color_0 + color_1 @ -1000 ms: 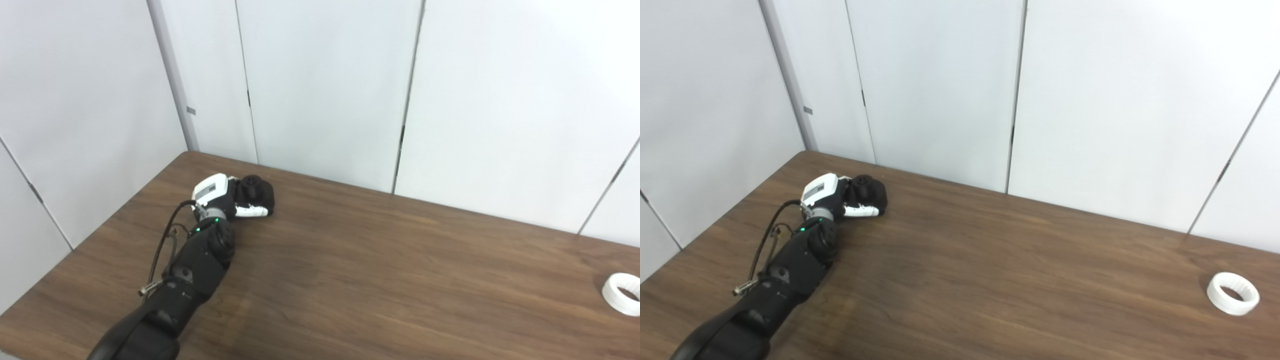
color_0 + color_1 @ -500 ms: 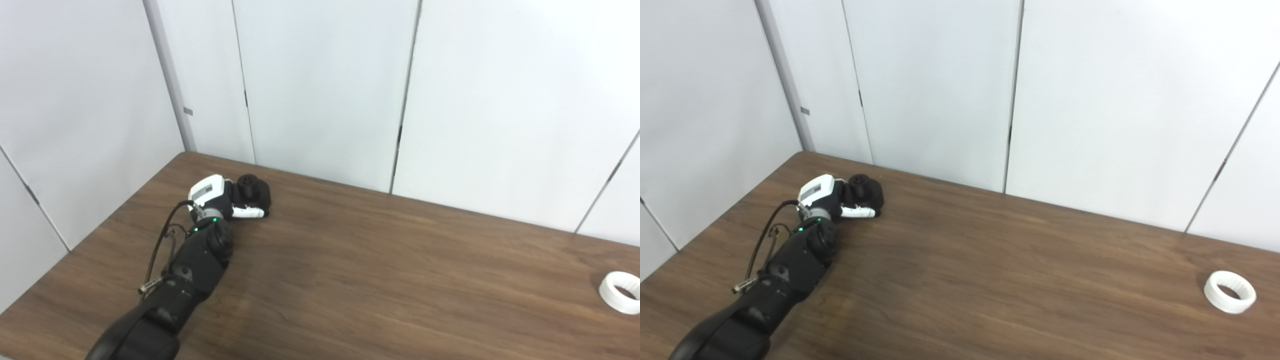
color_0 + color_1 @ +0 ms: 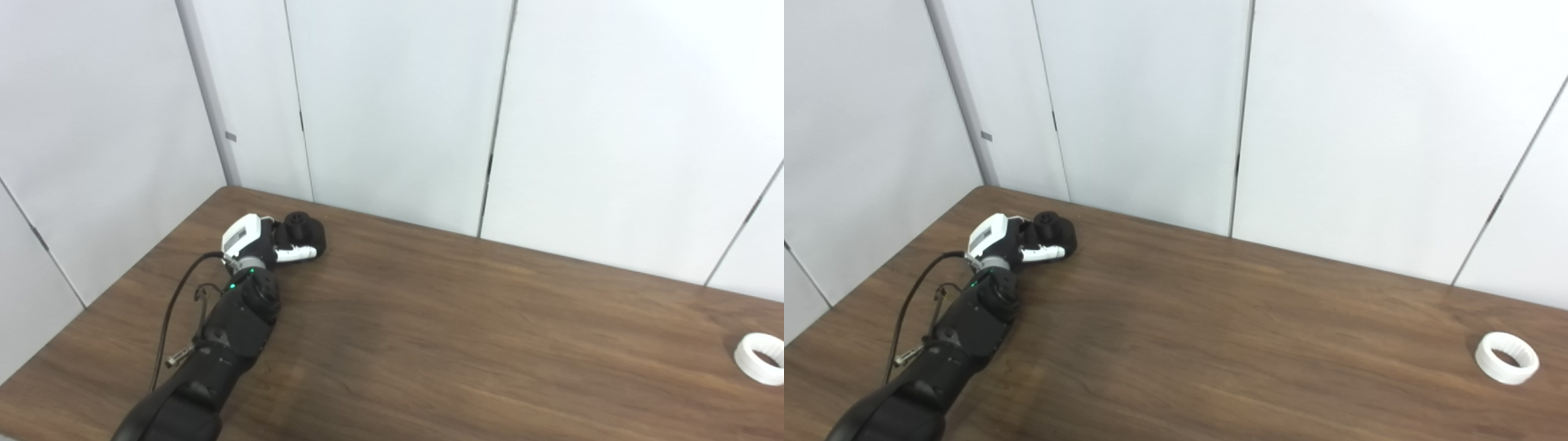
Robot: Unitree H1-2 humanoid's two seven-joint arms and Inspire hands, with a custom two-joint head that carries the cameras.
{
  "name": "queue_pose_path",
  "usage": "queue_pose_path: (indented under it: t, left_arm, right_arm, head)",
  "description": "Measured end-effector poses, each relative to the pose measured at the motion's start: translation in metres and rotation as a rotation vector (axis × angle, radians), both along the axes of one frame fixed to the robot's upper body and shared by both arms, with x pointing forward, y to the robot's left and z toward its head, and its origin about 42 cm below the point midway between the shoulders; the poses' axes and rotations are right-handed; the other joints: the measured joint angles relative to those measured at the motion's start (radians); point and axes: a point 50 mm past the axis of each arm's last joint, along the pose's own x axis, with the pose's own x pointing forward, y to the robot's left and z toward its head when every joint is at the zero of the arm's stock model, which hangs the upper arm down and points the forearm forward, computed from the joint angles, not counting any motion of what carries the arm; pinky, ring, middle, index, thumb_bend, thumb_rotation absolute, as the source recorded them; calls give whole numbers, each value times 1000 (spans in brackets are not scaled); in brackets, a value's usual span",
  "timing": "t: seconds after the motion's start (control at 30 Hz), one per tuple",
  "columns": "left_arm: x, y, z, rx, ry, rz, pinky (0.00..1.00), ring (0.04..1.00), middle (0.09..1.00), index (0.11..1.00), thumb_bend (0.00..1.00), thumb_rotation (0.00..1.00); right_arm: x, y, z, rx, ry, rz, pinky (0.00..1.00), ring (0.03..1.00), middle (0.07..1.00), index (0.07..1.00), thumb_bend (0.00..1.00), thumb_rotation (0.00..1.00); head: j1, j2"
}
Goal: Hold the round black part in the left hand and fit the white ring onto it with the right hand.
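Left hand (image 3: 263, 240): white-and-black, at the far left of the desk, fingers curled around the round black plastic part, thumb laid across its near side; grip looks closed on the part.
Round black plastic part (image 3: 304, 229): near the far left corner of the dark wood-grain desk (image 3: 465, 331), in the left hand's grasp, small raised hub on top facing up; cannot tell whether resting on the desk or lifted just clear.
Left arm (image 3: 226, 324): black, entering from the bottom left edge, stretched diagonally toward the far corner, green light near the wrist, thin black cable looping along its left side.
White plastic ring (image 3: 1507, 358): lying flat on the desk at the far right, opening up, well apart from the black part and untouched.
Right hand: out of both views.
White wall panels (image 3: 398, 104): upright behind the desk's far edge, split by dark vertical seams.
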Motion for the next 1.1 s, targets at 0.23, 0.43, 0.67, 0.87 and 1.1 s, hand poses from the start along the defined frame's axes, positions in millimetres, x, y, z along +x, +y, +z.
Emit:
queue_pose_path:
  t: [0.23, 0.43, 0.67, 0.87, 1.1]
  left_arm:
    - [0, 0, -5, -9, -26, -7, 834, 846, 807, 765, 1000, 430]
    - [1, -3, -8, -4, -22, -25, 853, 863, 820, 754, 990, 416]
    - [1, -5, -10, 6, -1, -37, 890, 897, 855, 752, 996, 429]
    - [2, -7, -15, 29, 23, -44, 986, 920, 862, 749, 1000, 433]
    - [2, -6, -20, 54, 48, -47, 1000, 944, 890, 757, 1000, 423]
  right_arm:
    - [0, 0, 0, -4, 0, 0, 1000, 1000, 976, 966, 624, 1000]
    - [-1, 0, 0, -6, 2, -2, 1000, 1000, 969, 964, 638, 1000]
    - [-1, 0, 0, -8, -2, -1, 1000, 1000, 966, 962, 630, 1000]
    - [-1, 0, 0, -9, -6, 1, 1000, 1000, 965, 958, 651, 1000]
    - [-1, 0, 1, -10, -10, 2, 1000, 1000, 959, 956, 646, 1000]
  head:
    - [0, 5]
    - [0, 5]
    - [-2, 12]
    - [0, 14]
    - [2, 20]
